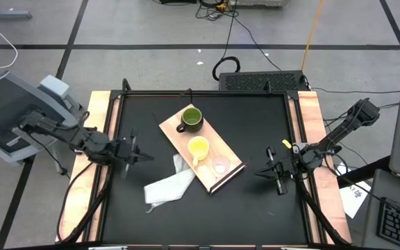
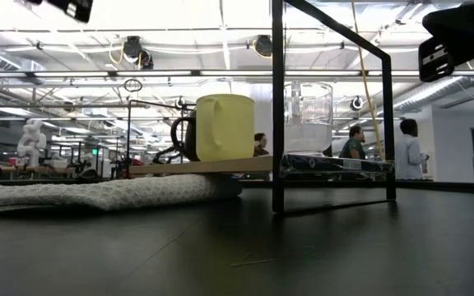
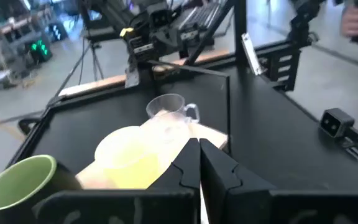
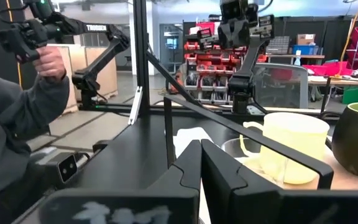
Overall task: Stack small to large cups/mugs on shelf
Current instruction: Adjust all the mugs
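Observation from beside the rig: the shelf [image 1: 207,161], a light-wood board, lies diagonally near the middle of the black surface [image 1: 255,125], and all three vessels stand on it in a row along its long axis. The green mug [image 1: 191,118] is at the far end of the board, the yellow mug [image 1: 198,148] at the middle, and the clear cup [image 1: 221,166] at the near end; none is nested in another, so I judge the stacking not yet begun. The white cloth [image 1: 169,184] lies just beside the shelf on its left-arm side, one corner reaching under the board's edge. The left tool [image 1: 136,154] hovers on that same side of the shelf, its fingers together and holding nothing. The right tool [image 1: 268,171] hovers on the opposite side, likewise closed and empty. The clear cup lies toward the right tool's side of the shelf, so the right arm looks nearer to it, while the left tool points roughly at the yellow mug; both would have to part their fingers before any pick. Writing: none legible on mugs, cup or shelf; small white lettering on an arm seen in the right wrist view is too small to read.
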Tool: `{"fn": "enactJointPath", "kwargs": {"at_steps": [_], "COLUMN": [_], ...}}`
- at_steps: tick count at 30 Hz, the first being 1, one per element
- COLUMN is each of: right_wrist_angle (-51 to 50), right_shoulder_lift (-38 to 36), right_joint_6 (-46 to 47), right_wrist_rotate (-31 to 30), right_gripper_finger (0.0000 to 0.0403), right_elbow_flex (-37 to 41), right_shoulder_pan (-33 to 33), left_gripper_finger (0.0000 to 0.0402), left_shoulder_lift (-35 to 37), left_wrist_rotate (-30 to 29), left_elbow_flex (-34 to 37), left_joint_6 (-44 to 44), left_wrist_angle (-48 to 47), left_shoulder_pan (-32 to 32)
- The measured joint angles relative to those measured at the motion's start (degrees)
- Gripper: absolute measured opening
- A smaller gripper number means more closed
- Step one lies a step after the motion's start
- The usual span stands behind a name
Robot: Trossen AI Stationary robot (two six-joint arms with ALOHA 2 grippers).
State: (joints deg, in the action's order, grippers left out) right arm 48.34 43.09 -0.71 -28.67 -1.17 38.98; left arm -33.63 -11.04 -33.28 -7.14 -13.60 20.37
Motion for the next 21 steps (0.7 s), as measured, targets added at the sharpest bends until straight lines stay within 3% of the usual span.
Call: {"fn": "enactJointPath", "kwargs": {"at_steps": [6, 12, 21], "right_wrist_angle": [0.46, 0.8, -0.95], "right_shoulder_lift": [0.02, 0.0, 0.02], "right_joint_6": [-0.77, -0.02, 1.8], "right_wrist_rotate": [0.0, 0.01, 0.24], "right_gripper_finger": [0.0, 0.0, 0.0], "right_elbow_flex": [0.01, 0.0, 0.01], "right_shoulder_pan": [0.0, 0.0, 0.0], "left_gripper_finger": [0.0, 0.0, 0.0], "left_shoulder_lift": [3.94, 6.29, 6.8], "left_wrist_rotate": [-3.19, -5.85, -5.88], "left_elbow_flex": [10.42, 17.53, 21.58], "left_joint_6": [0.09, 0.21, 6.43], "left_wrist_angle": [14.23, 22.07, 23.15], "left_shoulder_pan": [1.17, 1.15, -1.18]}}
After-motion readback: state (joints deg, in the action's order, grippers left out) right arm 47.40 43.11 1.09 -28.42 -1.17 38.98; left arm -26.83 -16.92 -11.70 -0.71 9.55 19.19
